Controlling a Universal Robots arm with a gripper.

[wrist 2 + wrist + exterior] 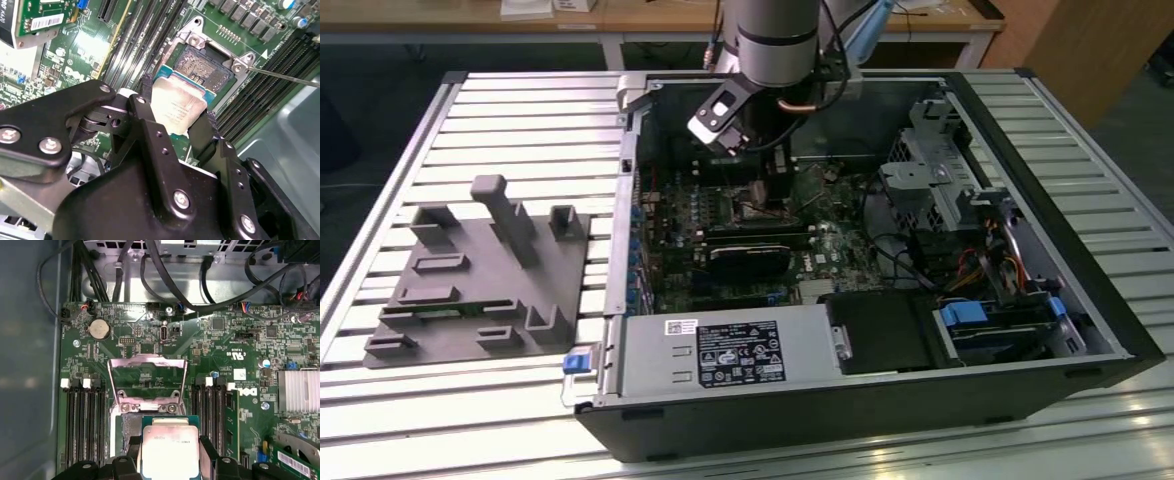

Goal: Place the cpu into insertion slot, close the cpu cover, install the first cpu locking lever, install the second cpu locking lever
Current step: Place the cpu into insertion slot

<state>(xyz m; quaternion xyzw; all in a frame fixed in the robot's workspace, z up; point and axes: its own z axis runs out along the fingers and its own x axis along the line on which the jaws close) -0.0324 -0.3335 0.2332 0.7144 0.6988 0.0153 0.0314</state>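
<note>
Gripper: matte black fingers clamped on the cpu
cpu: flat square, pale brushed-metal top
insertion slot: dark pin grid, silvery rim
cpu cover: thin shiny frame, raised open

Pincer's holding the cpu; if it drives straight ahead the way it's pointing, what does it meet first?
Most likely the open insertion slot, lying just ahead of the cpu held in the pincer; the gap is hard to judge.

Soft overhead light; computer case interior shadowed in exterior view; glare off cpu cover in first wrist view.
</note>
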